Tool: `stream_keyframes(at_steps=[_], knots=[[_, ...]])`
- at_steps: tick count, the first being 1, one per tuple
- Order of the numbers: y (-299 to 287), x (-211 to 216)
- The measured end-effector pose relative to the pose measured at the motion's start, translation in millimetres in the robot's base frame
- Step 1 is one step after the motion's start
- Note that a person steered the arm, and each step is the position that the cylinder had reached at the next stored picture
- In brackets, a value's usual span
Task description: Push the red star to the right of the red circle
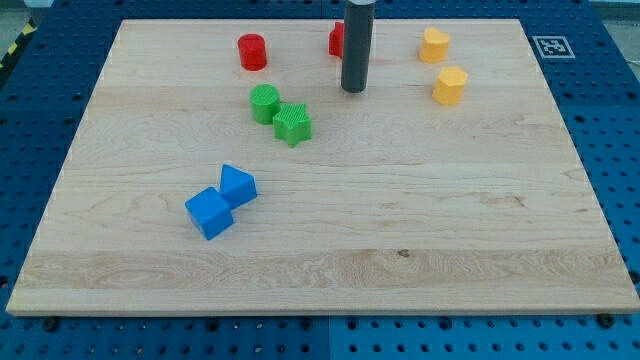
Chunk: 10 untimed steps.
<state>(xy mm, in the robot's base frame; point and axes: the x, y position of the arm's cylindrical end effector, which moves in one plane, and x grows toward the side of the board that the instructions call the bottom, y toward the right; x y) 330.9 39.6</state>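
The red circle [252, 51] sits near the view's top, left of centre. The red star [337, 40] is to its right, mostly hidden behind the dark rod; only its left edge shows. My tip [353, 90] rests on the board just below and slightly right of the red star, well to the right of the red circle.
A green circle [264, 103] and a green star [293, 124] touch each other below the red circle. Two blue blocks [221, 201] lie together at lower left. Two yellow blocks [434, 45] [450, 86] sit at the top right. The wooden board [480, 220] ends at blue perforated table.
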Motion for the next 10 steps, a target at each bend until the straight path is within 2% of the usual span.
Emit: stream_keyframes(at_steps=[10], knots=[[0, -27]])
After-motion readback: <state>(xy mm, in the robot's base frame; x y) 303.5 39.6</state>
